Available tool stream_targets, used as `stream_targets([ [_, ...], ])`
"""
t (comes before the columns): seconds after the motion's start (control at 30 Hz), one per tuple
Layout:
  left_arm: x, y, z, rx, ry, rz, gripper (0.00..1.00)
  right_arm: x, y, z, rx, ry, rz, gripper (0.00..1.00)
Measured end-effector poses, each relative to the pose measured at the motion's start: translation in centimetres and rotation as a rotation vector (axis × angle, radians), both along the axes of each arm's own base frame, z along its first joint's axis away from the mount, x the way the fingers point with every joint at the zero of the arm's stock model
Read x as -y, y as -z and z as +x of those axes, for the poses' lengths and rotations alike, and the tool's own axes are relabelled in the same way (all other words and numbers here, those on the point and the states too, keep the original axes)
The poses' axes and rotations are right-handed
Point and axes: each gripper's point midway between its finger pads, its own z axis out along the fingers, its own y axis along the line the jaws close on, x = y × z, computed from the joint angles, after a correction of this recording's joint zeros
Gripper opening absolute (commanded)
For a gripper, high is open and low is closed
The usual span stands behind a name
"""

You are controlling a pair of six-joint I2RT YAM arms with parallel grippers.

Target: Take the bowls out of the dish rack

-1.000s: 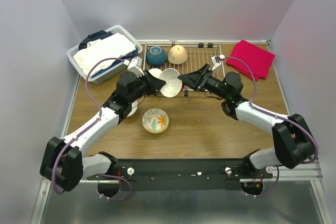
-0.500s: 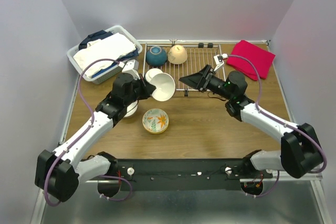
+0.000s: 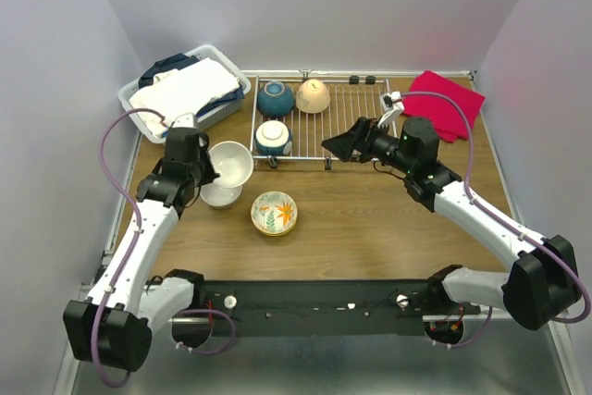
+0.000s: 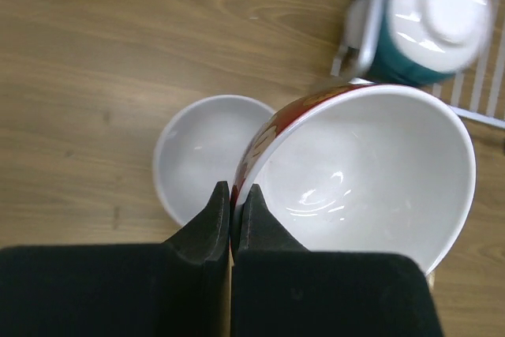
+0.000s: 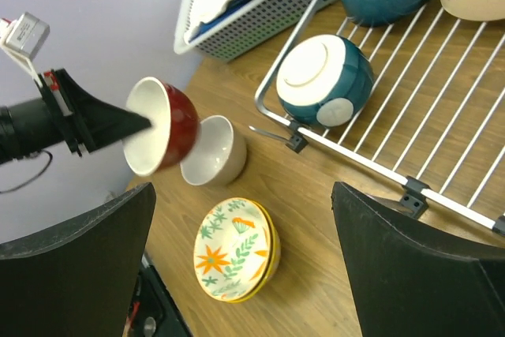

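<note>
Red bowl (image 4: pixel 363 171) now left of dish rack (image 3: pixel 356 106), in left gripper (image 4: pixel 234 188)

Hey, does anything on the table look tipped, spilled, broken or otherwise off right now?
Nothing spilled or visibly broken. The one thing askew is the dark red bowl: the left gripper pinches its rim and holds it tilted on its side over the white bowl. That looks deliberate, not a mishap.
</note>
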Motion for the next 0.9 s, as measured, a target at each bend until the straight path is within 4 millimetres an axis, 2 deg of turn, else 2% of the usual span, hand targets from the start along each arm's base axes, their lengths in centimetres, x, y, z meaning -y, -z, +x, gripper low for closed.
stream_targets([
  [0.03,-1.7,0.6,0.0,-0.026,-0.051,0.007,0.0,0.1,0.5,0.0,-0.007,0.002,-0.017,1.0],
  [0.1,-3.8,1.3,0.0,-0.058,-0.113,0.021,0.0,0.2,0.8,0.0,-0.009,0.003,-0.033,1.0],
  [0.17,-4.8,2.2,-0.1,-0.095,-0.141,0.022,0.0,0.3,1.0,-0.1,-0.01,0.002,-0.043,1.0],
  [0.37,-5.3,5.3,-0.2,-0.19,-0.145,0.004,0.0,0.6,1.4,-0.4,-0.01,0.002,-0.073,1.0],
  [0.5,-5.3,8.2,-0.9,-0.258,-0.143,-0.002,0.0,1.0,1.0,-0.5,0.009,0.013,-0.082,1.0],
  [0.57,-5.4,8.9,-0.8,-0.27,-0.147,-0.005,0.0,1.0,0.8,-0.5,0.018,0.013,-0.084,1.0],
  [0.67,-5.6,9.6,-0.4,-0.269,-0.155,-0.012,0.11,1.1,0.8,-0.5,0.02,0.015,-0.087,1.0],
  [0.7,-5.8,9.8,-0.2,-0.269,-0.159,-0.012,0.21,1.1,0.9,-0.5,0.019,0.015,-0.088,1.0],
  [0.8,-5.8,9.9,0.0,-0.267,-0.161,-0.017,0.39,1.1,1.0,-0.5,0.018,0.015,-0.092,1.0],
  [0.87,-5.6,9.9,0.2,-0.256,-0.156,-0.025,0.44,1.1,1.0,-0.5,0.02,0.014,-0.096,1.0],
  [0.9,-5.5,9.8,0.3,-0.248,-0.157,-0.03,0.5,1.1,1.0,-0.5,0.021,0.014,-0.098,1.0],
])
